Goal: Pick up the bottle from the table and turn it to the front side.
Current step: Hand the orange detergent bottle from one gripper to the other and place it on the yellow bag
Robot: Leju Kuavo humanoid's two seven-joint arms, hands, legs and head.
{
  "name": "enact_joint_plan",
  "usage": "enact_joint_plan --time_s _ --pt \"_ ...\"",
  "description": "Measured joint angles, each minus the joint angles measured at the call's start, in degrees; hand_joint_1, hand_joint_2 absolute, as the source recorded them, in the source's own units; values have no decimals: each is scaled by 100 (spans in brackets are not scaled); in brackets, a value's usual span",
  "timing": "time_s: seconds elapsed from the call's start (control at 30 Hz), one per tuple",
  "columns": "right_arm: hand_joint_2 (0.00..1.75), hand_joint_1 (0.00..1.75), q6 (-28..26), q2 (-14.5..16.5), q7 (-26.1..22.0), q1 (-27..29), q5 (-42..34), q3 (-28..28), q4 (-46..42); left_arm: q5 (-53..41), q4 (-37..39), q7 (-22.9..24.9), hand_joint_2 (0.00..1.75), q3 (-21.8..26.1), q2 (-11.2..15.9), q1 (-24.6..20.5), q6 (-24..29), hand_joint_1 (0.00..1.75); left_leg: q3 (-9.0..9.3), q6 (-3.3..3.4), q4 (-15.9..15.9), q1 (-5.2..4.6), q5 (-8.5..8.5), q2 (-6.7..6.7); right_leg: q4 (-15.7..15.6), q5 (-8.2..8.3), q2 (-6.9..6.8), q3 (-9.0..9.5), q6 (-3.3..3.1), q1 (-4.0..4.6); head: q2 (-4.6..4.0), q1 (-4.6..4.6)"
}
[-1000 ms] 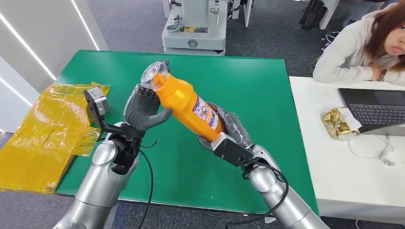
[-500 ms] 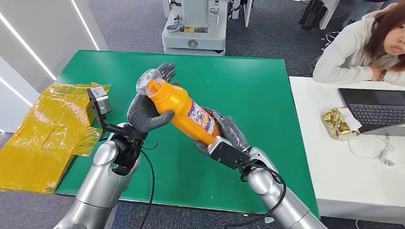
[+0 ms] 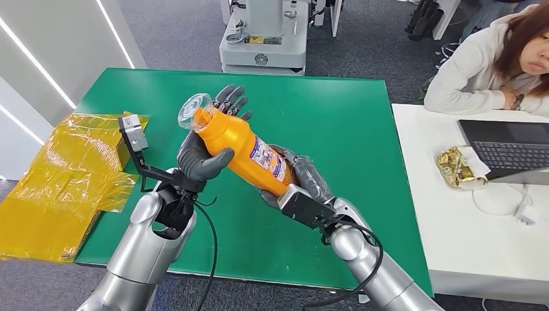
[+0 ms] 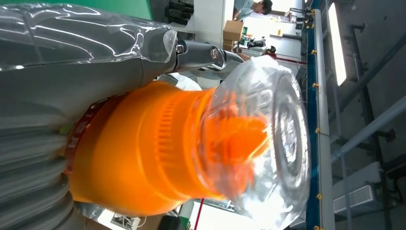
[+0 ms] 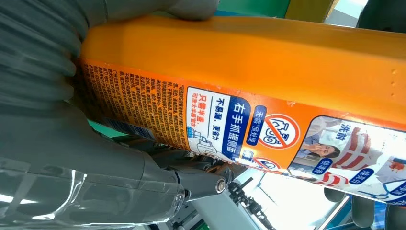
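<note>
An orange bottle [image 3: 243, 146] with a clear cap [image 3: 193, 110] hangs tilted above the green table [image 3: 349, 129], cap end up and toward my left. My right hand [image 3: 304, 181] grips its lower end, with the printed label [image 5: 230, 124] facing that wrist's camera. My left hand [image 3: 204, 152] cradles the neck [image 4: 143, 158]: the thumb lies under the bottle's near side and the fingers [image 3: 232, 102] stretch out straight behind it, spread apart.
Crumpled yellow plastic bags [image 3: 58, 175] lie at the table's left edge. A white desk [image 3: 466, 246] to the right carries a laptop [image 3: 505, 146] and a gold wrapper [image 3: 456, 168], with a person [image 3: 492, 65] leaning on it. A grey machine [image 3: 262, 39] stands beyond the table.
The bottle has barely shifted, just slightly left, with my right hand. My left hand's fingers, curled at the neck a second ago, have straightened and spread behind the bottle.
</note>
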Motion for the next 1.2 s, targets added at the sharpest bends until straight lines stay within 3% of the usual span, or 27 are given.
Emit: enact_joint_plan --time_s 0.17,0.23,0.27,0.37,0.53,0.73,1.03,1.07,1.17,1.2 --pt "175 174 -82 34 -23 -36 -37 6 53 13 0 0 175 -20 -2 0 19 1 0 0 0 0 0 0 0 0 0 0 0 0 0 1" --pt "175 174 -128 42 -41 -44 -70 7 63 3 0 -4 175 -40 -2 0 49 14 0 0 0 0 0 0 0 0 0 0 0 0 0 1" --pt "175 174 -144 43 -48 -45 -86 8 63 -26 0 -18 175 -51 -2 0 77 31 0 0 0 0 0 0 0 0 0 0 0 0 0 1" --pt "175 172 -170 44 -57 -46 -121 9 61 -270 1 -141 175 -87 -2 -1 215 103 0 0 0 0 0 0 -1 0 0 0 0 0 0 0" --pt "175 171 -174 46 -53 -43 -131 9 58 -512 2 -267 175 -134 -3 -3 335 150 0 0 0 0 0 0 0 0 0 -1 0 0 0 1" --pt "175 171 -177 48 25 2 -31 10 28 -885 2 -391 175 -157 -5 -5 591 173 0 0 0 0 0 0 -1 0 0 -1 0 0 0 1" --pt "175 164 -174 48 45 106 9 9 -45 -956 4 -426 175 -156 -7 1 642 175 0 0 0 0 0 0 -1 0 0 -1 0 0 0 0" --pt "175 140 -172 48 45 107 13 9 -47 -953 4 -426 175 -156 -7 1 633 175 0 0 0 0 0 0 -1 0 0 -1 0 0 0 0" --pt "175 18 -170 48 47 109 20 9 -49 -946 4 -426 175 -156 -6 1 620 175 0 0 0 0 0 0 -1 0 0 -1 0 0 0 0" --pt "175 0 -170 48 46 111 21 9 -49 -945 5 -426 175 -156 -5 1 618 175 0 0 0 0 0 0 -1 0 0 -1 0 0 0 0"
